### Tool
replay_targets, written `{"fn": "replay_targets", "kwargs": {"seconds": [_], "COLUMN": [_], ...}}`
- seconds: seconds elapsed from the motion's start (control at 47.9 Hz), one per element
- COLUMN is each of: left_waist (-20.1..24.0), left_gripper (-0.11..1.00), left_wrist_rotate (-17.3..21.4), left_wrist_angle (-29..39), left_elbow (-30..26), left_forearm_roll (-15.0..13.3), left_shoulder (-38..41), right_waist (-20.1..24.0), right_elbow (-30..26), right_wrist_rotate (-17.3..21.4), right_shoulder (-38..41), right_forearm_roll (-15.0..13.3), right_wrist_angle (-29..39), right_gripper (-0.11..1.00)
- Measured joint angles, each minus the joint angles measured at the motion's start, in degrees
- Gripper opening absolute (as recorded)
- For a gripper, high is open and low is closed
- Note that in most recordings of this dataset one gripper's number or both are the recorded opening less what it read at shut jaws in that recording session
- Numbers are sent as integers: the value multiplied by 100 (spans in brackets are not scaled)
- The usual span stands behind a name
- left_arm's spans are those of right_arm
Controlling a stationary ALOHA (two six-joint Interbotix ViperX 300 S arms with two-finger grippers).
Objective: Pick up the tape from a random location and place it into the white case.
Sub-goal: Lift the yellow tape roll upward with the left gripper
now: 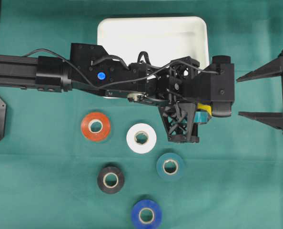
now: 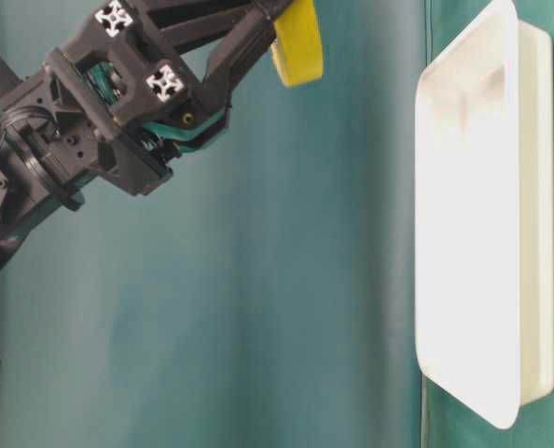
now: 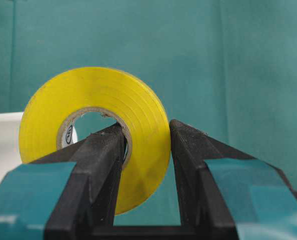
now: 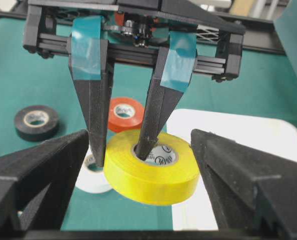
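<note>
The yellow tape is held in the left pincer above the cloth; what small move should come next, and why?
Probably carry it sideways over the case before opening. The left pincer grips the yellow tape with one finger through its hole, and the roll hangs at the case's edge, not yet clearly above its floor.

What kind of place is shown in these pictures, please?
Probably a robotics lab bench: a green cloth covers the table, two black arms work above it, and tape rolls and a white case are laid out.
</note>
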Motion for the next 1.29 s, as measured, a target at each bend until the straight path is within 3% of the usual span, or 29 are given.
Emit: {"fn": "replay_targets", "kwargs": {"seconds": [1.295], "left_waist": [0], "left_gripper": [25], "left_wrist_rotate": [-9], "left_wrist_angle": [149], "left_elbow": [-9], "left_forearm_roll": [0], "left_shoulder": [-308], "right_waist": [0], "right_elbow": [0], "right_wrist_rotate": [0], "right_shoulder": [0], "right_forearm_roll": [-44], "right_wrist_angle": [-9], "right_gripper": [91]}}
